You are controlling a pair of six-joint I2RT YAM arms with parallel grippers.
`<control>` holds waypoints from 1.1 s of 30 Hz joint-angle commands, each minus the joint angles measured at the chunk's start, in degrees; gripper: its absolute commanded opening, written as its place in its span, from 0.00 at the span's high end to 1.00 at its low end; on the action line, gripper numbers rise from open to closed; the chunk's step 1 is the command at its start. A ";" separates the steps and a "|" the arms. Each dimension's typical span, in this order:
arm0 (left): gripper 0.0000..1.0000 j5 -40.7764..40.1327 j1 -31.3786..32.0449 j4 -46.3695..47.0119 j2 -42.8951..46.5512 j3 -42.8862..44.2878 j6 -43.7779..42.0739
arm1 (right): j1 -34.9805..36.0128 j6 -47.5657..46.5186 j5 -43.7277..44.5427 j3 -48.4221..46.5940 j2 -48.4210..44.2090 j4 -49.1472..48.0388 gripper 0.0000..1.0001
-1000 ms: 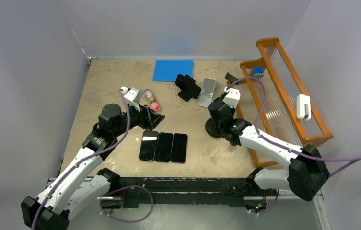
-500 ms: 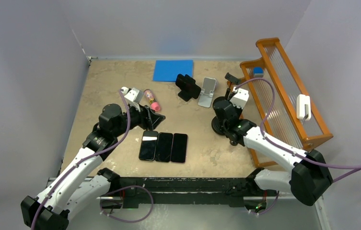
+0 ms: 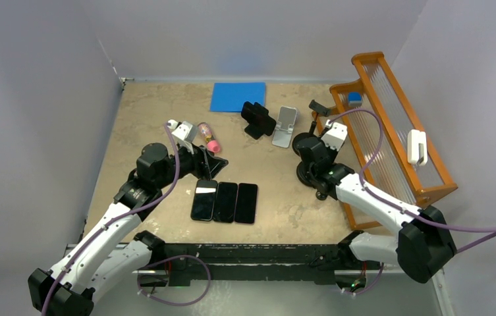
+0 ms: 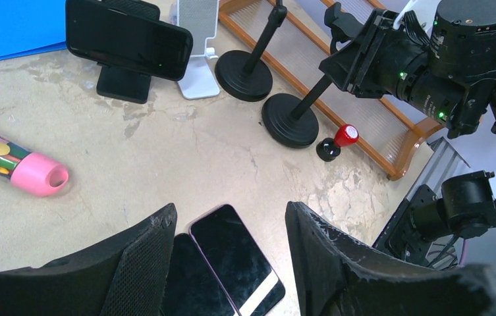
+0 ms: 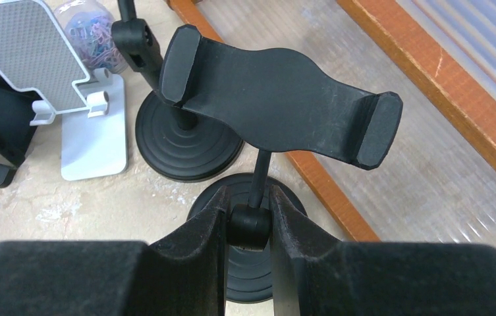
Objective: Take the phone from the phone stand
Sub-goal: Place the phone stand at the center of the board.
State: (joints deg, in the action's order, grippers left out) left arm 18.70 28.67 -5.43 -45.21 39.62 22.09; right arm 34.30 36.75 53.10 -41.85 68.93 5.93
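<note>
Since the earlier pictures, the right tool point(image 5: 248, 220) is moved a little toward the wooden rack point(image 3: 390, 118), and the black clip stand point(image 5: 278, 99) is carried along with it. The left tool point(image 4: 228, 217) is kept in the same spot.

The right tool is closed tight on the thin stick of the black clip stand, right at the small ball joint under the clip. No phone is held in the clip. The round base of this stand is not lifted off the tabletop point(image 3: 146, 118). A second round black stand point(image 5: 186, 148) is seen just behind it, close to the rack.

The left tool is held wide, and nothing is gripped in it. It is hung over three flat phones point(image 3: 225, 202), which are laid side by side on the tabletop.

The phone point(image 4: 128, 38) is seen at the back of the tabletop, well apart from both tools. It is set sideways on the phone stand point(image 4: 123, 84), near the blue mat point(image 3: 238, 96). A white stand point(image 3: 286, 125) is placed just beside it. A pink tube point(image 4: 14, 164) is laid on the tabletop, just behind the left tool.
</note>
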 commanded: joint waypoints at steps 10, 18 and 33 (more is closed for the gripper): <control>0.40 0.20 0.59 1.67 0.41 0.83 0.95 | -1.76 0.96 1.60 -1.05 2.45 -4.71 1.00; 0.40 0.29 0.74 1.71 0.34 0.81 0.94 | -1.78 1.55 0.34 -0.97 3.07 -4.69 0.69; 0.40 0.11 1.12 1.65 0.12 0.81 0.94 | -1.77 1.66 -0.92 -0.95 2.05 -4.19 0.41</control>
State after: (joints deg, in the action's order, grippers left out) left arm 18.70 29.32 -5.43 -45.21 39.62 22.06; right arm 32.67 37.43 51.44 -41.87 72.03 2.70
